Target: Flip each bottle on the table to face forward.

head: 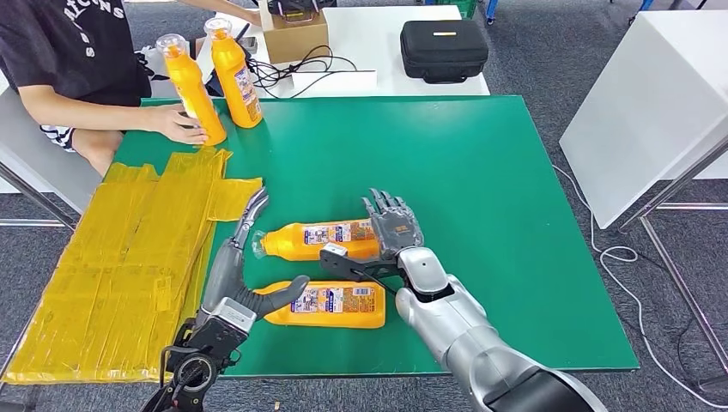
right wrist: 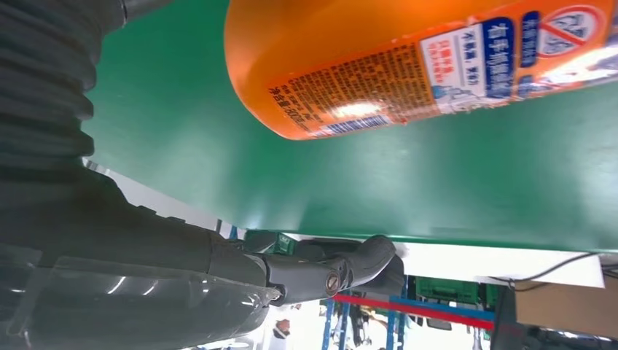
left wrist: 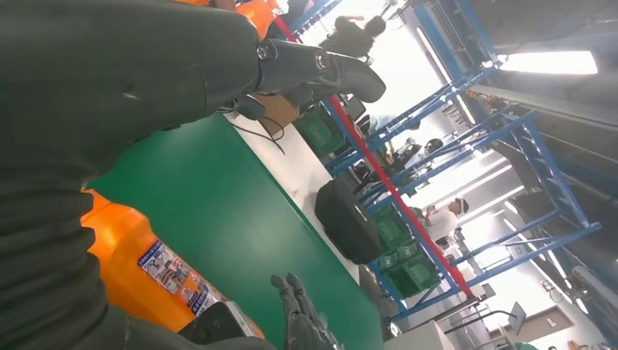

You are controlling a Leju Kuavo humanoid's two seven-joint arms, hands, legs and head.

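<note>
Two orange bottles lie on their sides on the green table (head: 498,172). The farther bottle (head: 318,240) has its cap to the left; the nearer bottle (head: 330,305) lies parallel to it. My left hand (head: 233,273) is open by the caps, fingers (head: 253,210) stretched past the farther cap, thumb over the nearer bottle's cap end. My right hand (head: 395,225) is open at the farther bottle's base, fingers spread; that base (right wrist: 408,65) shows close in the right wrist view. Two more orange bottles (head: 193,90) (head: 236,73) stand upright at the far left, a person's hand (head: 176,124) on one.
Flattened yellow bags (head: 129,257) cover the table's left side. A person (head: 69,51) sits at the far left corner. Behind the green table a white table carries a black case (head: 444,47), a cardboard box (head: 296,34) and cables. Another white table (head: 652,94) stands to the right.
</note>
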